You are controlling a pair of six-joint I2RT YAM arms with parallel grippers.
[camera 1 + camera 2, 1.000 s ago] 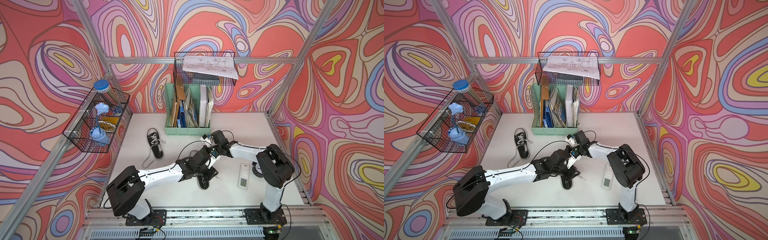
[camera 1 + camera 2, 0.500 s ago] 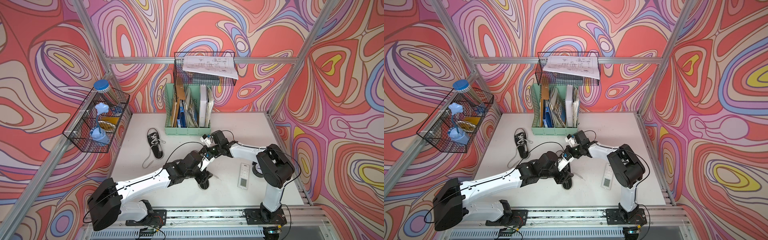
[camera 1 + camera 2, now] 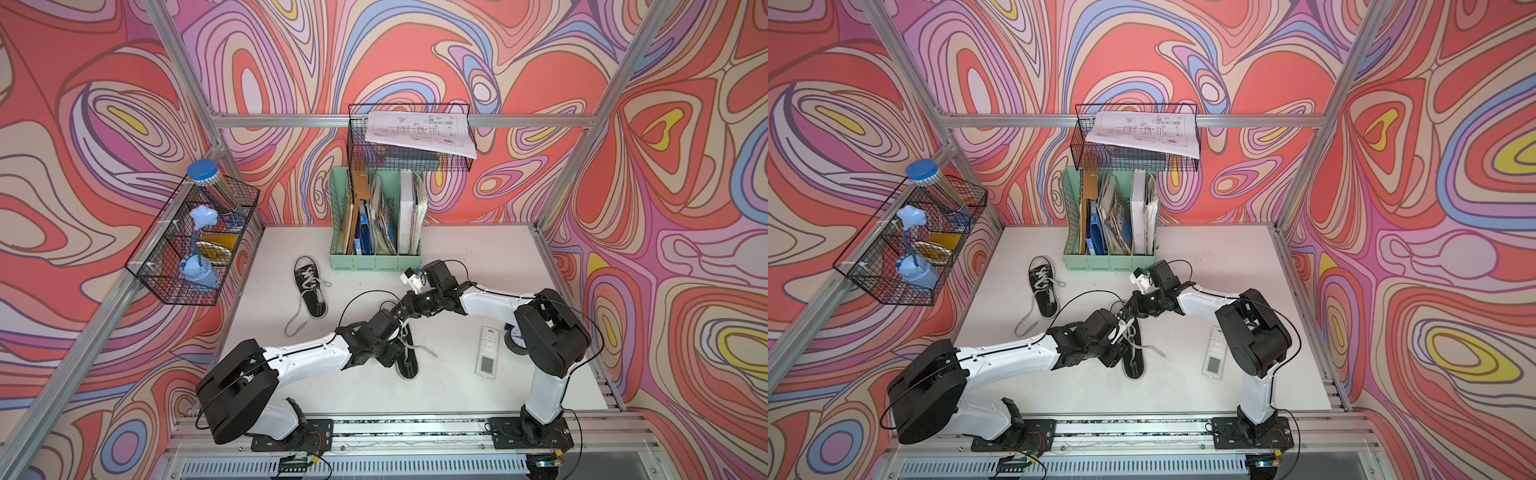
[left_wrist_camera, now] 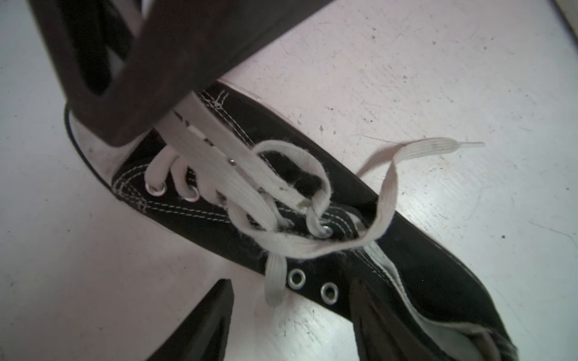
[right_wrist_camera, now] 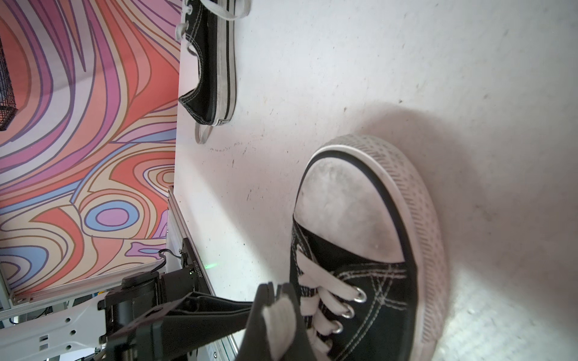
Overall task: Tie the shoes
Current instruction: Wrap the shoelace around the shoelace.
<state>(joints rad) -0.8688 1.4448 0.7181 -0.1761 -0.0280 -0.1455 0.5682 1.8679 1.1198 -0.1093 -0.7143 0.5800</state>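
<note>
- The near black canvas sneaker with white sole trim (image 3: 406,365) lies in the middle of the white worktop (image 3: 457,249), between both arms. Its lacing shows a crossing and one loose loop, but no finished bow.
- The right fingers (image 5: 258,322) are clamped on its flat white lace (image 5: 278,312). The other lace end (image 4: 438,147) lies free on the worktop.
- The left fingers (image 4: 150,62) stand wide apart over the lacing and hold nothing.
- The far matching sneaker (image 3: 311,286) trails a long lace and looks untied, so most of the task likely remains.
</note>
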